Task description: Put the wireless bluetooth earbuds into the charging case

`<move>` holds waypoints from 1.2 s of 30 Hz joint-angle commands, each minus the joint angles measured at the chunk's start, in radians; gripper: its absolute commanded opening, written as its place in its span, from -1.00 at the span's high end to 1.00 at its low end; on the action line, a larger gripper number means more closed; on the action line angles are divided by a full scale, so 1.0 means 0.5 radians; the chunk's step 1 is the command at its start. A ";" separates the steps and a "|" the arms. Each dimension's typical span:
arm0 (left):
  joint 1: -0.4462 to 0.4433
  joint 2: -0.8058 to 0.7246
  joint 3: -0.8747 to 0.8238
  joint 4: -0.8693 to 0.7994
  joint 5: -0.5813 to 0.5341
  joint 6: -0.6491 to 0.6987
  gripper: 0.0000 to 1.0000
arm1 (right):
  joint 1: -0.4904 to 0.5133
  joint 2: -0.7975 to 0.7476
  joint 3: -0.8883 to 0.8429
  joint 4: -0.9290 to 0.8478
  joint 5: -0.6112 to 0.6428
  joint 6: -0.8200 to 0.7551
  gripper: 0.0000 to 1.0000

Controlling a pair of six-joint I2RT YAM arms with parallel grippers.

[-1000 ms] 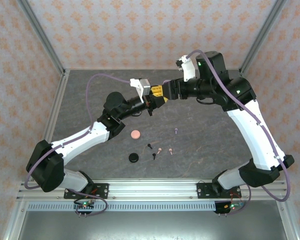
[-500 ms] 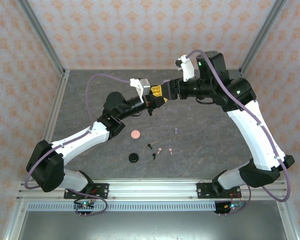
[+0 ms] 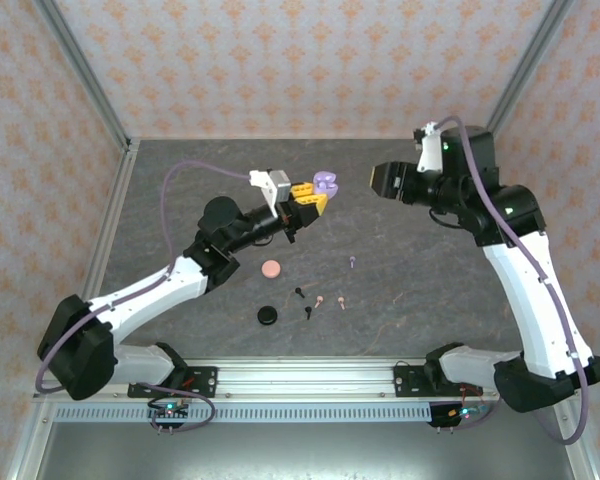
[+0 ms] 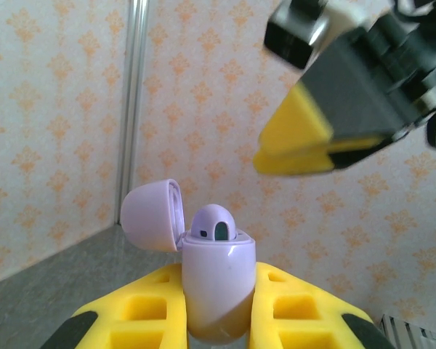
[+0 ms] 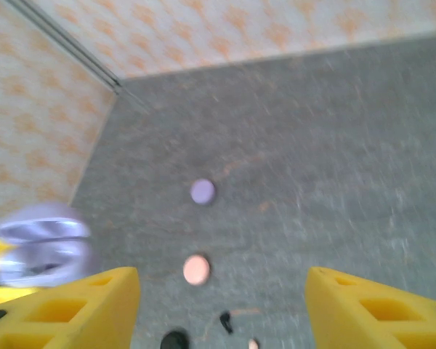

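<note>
The left gripper (image 3: pixel 305 203) was raised above the table (image 3: pixel 430 290), its yellow fingers closed tight on the lower body of a lilac charging case (image 3: pixel 326 183). In the left wrist view the case stood upright between the pads with its lid swung open to the left. What looked like a lilac earbud head with a dark oval patch rose from its mouth.

Nearer the arm bases, a black round case (image 3: pixel 268 315) and a pink round case (image 3: pixel 271 269) lay on the table, apart from each other. Right of them the loose earbuds lay in a small scatter: a black earbud (image 3: pixel 299 293), a second black earbud (image 3: pixel 308 311), a pink earbud (image 3: pixel 319 300), another pink earbud (image 3: pixel 340 300), and farthest right a lilac earbud (image 3: pixel 352 262). All five rested on the grey surface, nearer the bases than either gripper and well apart from both. None touched the held case.

The right gripper (image 3: pixel 380 180) hung to the right of the held case, near it but not touching. In the right wrist view its yellow fingers (image 5: pixel 80 309) stood well apart with nothing between them, and a small lilac disc (image 5: pixel 202 191) lay on the table beyond the pink round case.
</note>
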 commanded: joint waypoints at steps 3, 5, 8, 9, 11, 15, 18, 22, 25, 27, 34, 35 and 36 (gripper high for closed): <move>-0.006 -0.209 -0.068 -0.105 -0.069 0.095 1.00 | -0.031 0.158 -0.426 -0.013 0.151 0.206 -0.14; -0.007 -0.252 -0.075 -0.151 -0.074 0.117 1.00 | -0.033 0.273 -0.544 -0.007 0.159 0.234 -0.11; -0.006 -0.292 -0.081 -0.202 -0.074 0.147 1.00 | -0.022 0.512 -0.662 0.021 0.115 0.253 -0.08; -0.007 -0.301 -0.079 -0.214 -0.075 0.155 1.00 | -0.010 0.582 -0.691 0.048 0.104 0.253 -0.08; -0.006 -0.311 -0.082 -0.218 -0.076 0.164 1.00 | 0.017 0.718 -0.746 0.144 0.106 0.253 -0.08; -0.007 -0.317 -0.080 -0.230 -0.075 0.173 1.00 | 0.050 0.984 -0.718 0.234 0.153 0.226 -0.07; -0.006 -0.309 -0.075 -0.241 -0.072 0.174 1.00 | 0.073 1.175 -0.629 0.235 0.196 0.188 -0.05; -0.008 -0.308 -0.066 -0.267 -0.067 0.182 1.00 | 0.110 1.356 -0.536 0.219 0.209 0.161 0.01; -0.008 -0.311 -0.068 -0.273 -0.069 0.186 1.00 | 0.131 1.460 -0.470 0.202 0.212 0.137 0.05; -0.006 -0.310 -0.064 -0.276 -0.069 0.188 1.00 | 0.138 1.516 -0.431 0.187 0.210 0.128 0.10; -0.006 -0.304 -0.055 -0.293 -0.064 0.192 1.00 | 0.163 1.615 -0.377 0.160 0.182 0.117 0.23; -0.007 -0.302 -0.057 -0.294 -0.066 0.192 1.00 | 0.165 1.622 -0.376 0.151 0.190 0.116 0.24; -0.007 -0.304 -0.056 -0.297 -0.066 0.194 1.00 | 0.168 1.626 -0.377 0.145 0.188 0.118 0.27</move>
